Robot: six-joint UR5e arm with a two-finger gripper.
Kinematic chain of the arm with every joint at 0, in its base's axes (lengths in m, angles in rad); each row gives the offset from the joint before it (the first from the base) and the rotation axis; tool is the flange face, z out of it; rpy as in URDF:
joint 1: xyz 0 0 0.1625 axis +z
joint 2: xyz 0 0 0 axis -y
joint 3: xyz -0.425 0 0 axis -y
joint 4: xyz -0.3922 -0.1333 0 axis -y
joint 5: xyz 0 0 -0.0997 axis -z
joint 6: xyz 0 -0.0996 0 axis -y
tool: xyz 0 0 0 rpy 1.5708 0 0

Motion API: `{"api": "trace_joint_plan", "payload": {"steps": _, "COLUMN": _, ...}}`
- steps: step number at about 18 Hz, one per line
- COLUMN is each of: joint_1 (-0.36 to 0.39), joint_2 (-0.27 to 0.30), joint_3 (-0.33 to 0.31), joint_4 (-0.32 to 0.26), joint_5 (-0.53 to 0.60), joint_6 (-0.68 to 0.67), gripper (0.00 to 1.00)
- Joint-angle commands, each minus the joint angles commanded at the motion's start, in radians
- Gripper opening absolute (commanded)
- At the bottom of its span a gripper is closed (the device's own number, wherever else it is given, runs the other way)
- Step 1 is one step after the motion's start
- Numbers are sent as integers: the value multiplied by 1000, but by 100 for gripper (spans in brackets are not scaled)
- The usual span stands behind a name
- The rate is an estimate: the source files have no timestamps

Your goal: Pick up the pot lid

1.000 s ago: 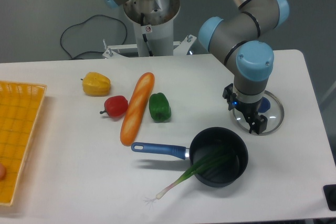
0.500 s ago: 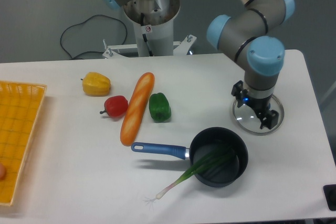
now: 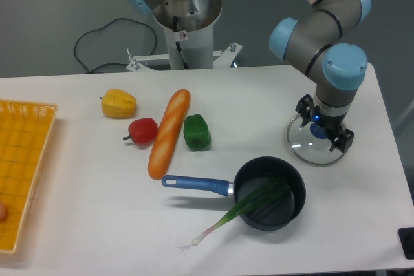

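My gripper (image 3: 325, 121) is over the pot lid at the right of the table, its two fingertips spread apart. The round, see-through lid (image 3: 308, 149) has a thin metal rim and a blue knob (image 3: 317, 131). From this view the knob shows between the fingertips, with part of it and the lid's upper right side covered by the gripper. How high the fingertips stand above the lid I cannot tell.
A black pan (image 3: 288, 214) with a blue handle holds a green onion (image 3: 242, 207) near the front. Farther left lie a green pepper (image 3: 196, 132), bread (image 3: 169, 135), a red vegetable (image 3: 143, 131) and a yellow one (image 3: 119, 104). A yellow crate (image 3: 19, 172) stands far left.
The gripper has moved right, from the lid's left side to over the knob, and its fingertips remain apart. The lid and the other objects have not moved.
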State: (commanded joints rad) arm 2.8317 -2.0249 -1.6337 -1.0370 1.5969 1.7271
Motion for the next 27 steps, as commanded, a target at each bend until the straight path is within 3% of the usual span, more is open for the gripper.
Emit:
{"api": "trace_joint_plan", "payload": {"steps": 6, "joint_1": 11, "joint_2": 2, "joint_3": -29, "joint_4": 49, "joint_5": -6, "joint_6": 17, "gripper": 100}}
{"api": "trace_joint_plan", "payload": {"steps": 27, "joint_1": 52, "joint_2": 0, "joint_3": -81, "joint_4": 94, "joint_5": -6, "joint_6": 74, "gripper": 100}}
